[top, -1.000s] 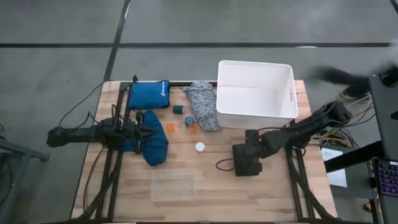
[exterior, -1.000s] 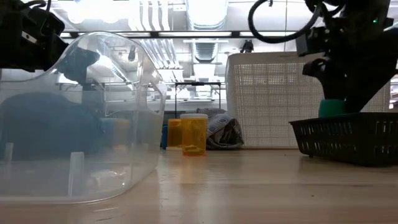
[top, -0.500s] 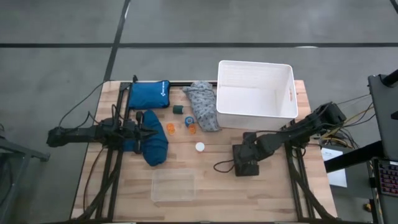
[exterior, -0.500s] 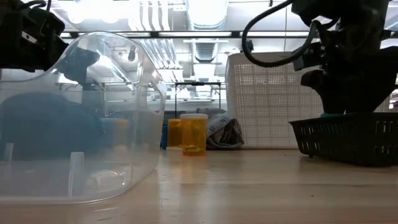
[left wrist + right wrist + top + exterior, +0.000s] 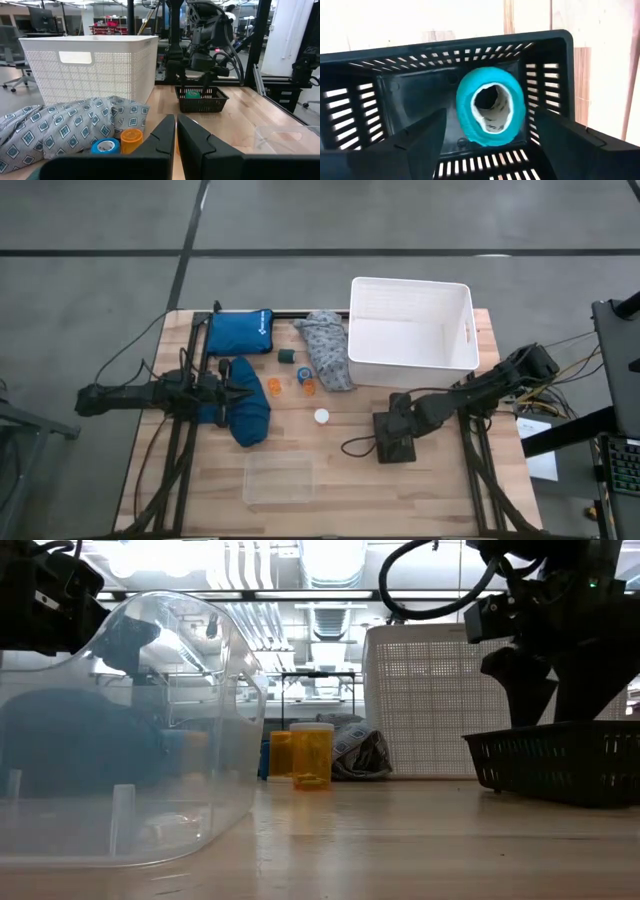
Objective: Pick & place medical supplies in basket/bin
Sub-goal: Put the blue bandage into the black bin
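- Green tape roll now lies loose in the small black basket, no longer gripped.
- Right gripper hangs spread above it; one item looks placed.
- Left gripper, pinched together, waits beside the dark blue cloth.

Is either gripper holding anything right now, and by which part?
Nothing is held. The right gripper is open above the small black basket, the teal tape roll lying loose inside. The left gripper is shut and empty by the dark blue cloth.

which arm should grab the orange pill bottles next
Probably left. The left end effector sits shut beside the orange pill bottles, while the right end effector hangs open over the small black basket, farther away.
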Controlling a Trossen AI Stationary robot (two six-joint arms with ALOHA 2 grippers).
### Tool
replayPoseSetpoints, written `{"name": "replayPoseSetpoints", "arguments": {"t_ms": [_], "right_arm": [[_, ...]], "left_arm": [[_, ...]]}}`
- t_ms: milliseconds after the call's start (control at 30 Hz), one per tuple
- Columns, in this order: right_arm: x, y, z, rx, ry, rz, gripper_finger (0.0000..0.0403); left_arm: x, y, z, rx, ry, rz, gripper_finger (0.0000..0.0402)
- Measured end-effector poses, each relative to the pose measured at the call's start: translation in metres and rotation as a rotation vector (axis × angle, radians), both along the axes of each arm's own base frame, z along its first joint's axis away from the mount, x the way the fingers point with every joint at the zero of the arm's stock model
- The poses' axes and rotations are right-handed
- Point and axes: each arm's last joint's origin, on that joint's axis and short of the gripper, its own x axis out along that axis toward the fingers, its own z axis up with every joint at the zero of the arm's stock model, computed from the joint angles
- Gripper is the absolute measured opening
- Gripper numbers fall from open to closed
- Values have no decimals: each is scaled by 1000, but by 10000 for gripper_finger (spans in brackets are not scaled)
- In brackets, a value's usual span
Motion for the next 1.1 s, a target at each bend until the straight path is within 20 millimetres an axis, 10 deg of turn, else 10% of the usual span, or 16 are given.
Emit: {"name": "replayPoseSetpoints", "arguments": {"t_ms": [333,633,1100], "right_arm": [[0,0,2,-2,17,20,314],[9,4,46,16,-34,29,304],[52,14,106,-84,-534,195,302]], "left_arm": [[0,0,0,0,0,0,26],[0,0,0,-1,0,0,26],[0,0,0,-4,0,0,26]]}}
